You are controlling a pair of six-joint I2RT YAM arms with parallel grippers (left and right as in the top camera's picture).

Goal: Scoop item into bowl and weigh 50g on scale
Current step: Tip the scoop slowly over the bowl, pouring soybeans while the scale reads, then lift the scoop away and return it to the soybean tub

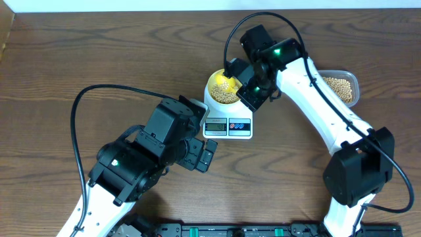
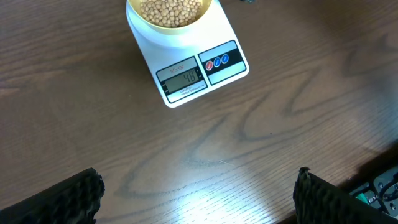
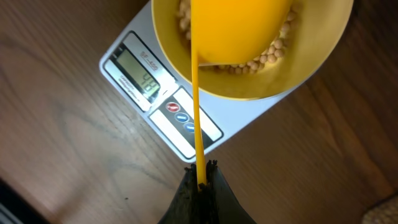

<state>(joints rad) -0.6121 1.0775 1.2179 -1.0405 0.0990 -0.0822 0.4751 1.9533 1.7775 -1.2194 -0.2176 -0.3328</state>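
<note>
The white scale (image 1: 227, 125) stands mid-table with the pale yellow bowl (image 1: 222, 89) on it, holding beige beans (image 1: 223, 94). My right gripper (image 3: 200, 177) is shut on the handle of a yellow measuring spoon (image 3: 239, 28), whose cup is tipped over the bowl (image 3: 311, 62) and hides much of the beans (image 3: 273, 56). The scale's display (image 3: 143, 78) reads about 48. My left gripper (image 2: 198, 196) is open and empty over bare table, in front of the scale (image 2: 193, 71) and bowl (image 2: 171, 25). In the overhead view it is at the scale's lower left (image 1: 207, 157).
A clear rectangular tub (image 1: 342, 87) of beans sits at the right, behind my right arm. The table's front edge with dark hardware shows at the lower right of the left wrist view (image 2: 379, 186).
</note>
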